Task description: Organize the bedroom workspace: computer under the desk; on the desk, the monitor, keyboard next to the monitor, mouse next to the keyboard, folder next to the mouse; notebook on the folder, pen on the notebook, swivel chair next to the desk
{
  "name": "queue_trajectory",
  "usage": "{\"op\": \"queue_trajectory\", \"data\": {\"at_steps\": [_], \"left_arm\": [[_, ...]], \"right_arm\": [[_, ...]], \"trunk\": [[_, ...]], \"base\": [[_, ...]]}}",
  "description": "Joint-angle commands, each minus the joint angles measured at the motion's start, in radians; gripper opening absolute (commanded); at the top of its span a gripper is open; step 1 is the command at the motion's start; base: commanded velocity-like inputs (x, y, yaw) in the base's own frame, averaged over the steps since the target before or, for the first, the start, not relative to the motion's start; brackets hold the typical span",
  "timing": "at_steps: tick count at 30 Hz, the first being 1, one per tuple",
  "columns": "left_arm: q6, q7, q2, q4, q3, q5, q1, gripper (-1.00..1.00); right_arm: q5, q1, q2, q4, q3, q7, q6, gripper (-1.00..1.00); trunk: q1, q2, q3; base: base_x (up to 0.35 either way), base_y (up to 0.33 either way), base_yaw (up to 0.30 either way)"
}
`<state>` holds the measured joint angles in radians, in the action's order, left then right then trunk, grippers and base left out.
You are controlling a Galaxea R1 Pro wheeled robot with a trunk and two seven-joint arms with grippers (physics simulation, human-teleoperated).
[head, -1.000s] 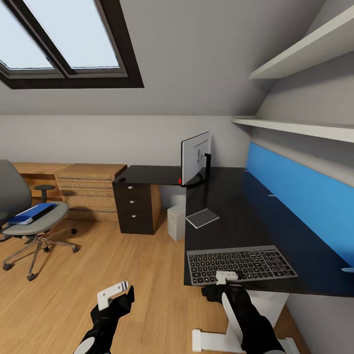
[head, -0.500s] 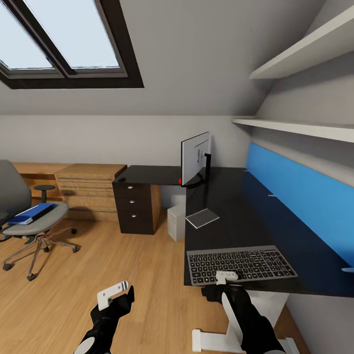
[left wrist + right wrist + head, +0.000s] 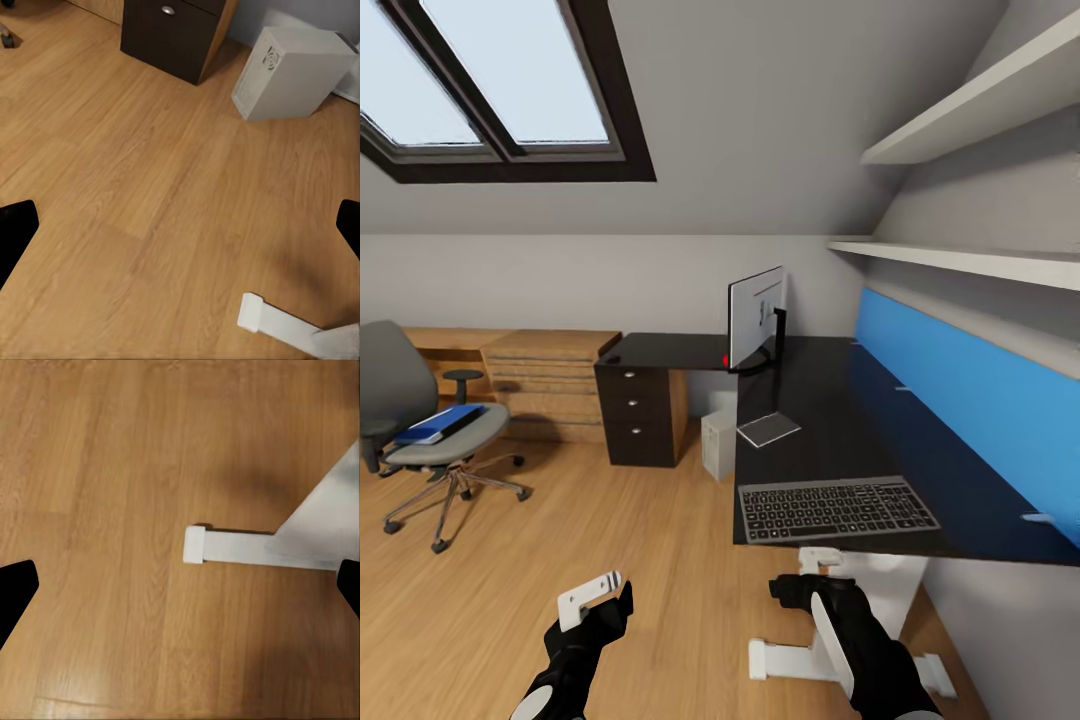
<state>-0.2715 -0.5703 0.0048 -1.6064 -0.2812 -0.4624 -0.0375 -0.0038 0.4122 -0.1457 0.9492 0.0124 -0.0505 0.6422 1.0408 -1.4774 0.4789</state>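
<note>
Keyboard (image 3: 835,508) lies on desk (image 3: 840,420); both claws spread empty.

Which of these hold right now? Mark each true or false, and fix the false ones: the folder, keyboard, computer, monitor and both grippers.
1. The blue folder lies on the swivel chair seat. True.
2. The keyboard is on the floor. False: it lies on the desk, near its front edge.
3. The computer stands on the floor under the desk. True.
4. The monitor lies flat on its screen. False: it stands upright at the desk's corner.
5. The left gripper holds the notebook. False: both it and the right gripper are open and empty; the notebook lies on the desk.
</note>
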Motion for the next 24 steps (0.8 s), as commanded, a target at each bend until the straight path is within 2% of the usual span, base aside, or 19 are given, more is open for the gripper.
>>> {"op": "queue_trajectory", "data": {"at_steps": [1, 6, 13, 24], "left_arm": [[-0.003, -0.006, 0.0, -0.002, -0.001, -0.006, 0.0, 1.0], [-0.003, -0.007, 0.001, -0.002, -0.002, -0.006, 0.001, 1.0], [-0.003, -0.007, 0.0, -0.001, -0.001, -0.006, 0.0, 1.0], [-0.003, -0.008, 0.0, -0.001, -0.002, -0.006, 0.001, 1.0]], "right_arm": [[-0.001, 0.0, 0.0, 0.002, 0.001, -0.005, 0.005, 1.0], [0.0, 0.0, 0.001, 0.01, 0.002, -0.005, -0.001, 1.0], [0.001, 0.0, 0.002, 0.06, 0.011, -0.008, -0.065, 1.0], [0.003, -0.002, 0.004, 0.105, 0.017, -0.009, -0.104, 1.0]], "trunk": [[0.0, -0.001, 0.001], [0.0, -0.001, 0.001], [0.0, -0.001, 0.001], [0.0, -0.001, 0.001]], "base": [[-0.159, 0.0, 0.0], [-0.077, 0.0, 0.0], [-0.016, 0.0, 0.0], [-0.001, 0.0, 0.0]]}}
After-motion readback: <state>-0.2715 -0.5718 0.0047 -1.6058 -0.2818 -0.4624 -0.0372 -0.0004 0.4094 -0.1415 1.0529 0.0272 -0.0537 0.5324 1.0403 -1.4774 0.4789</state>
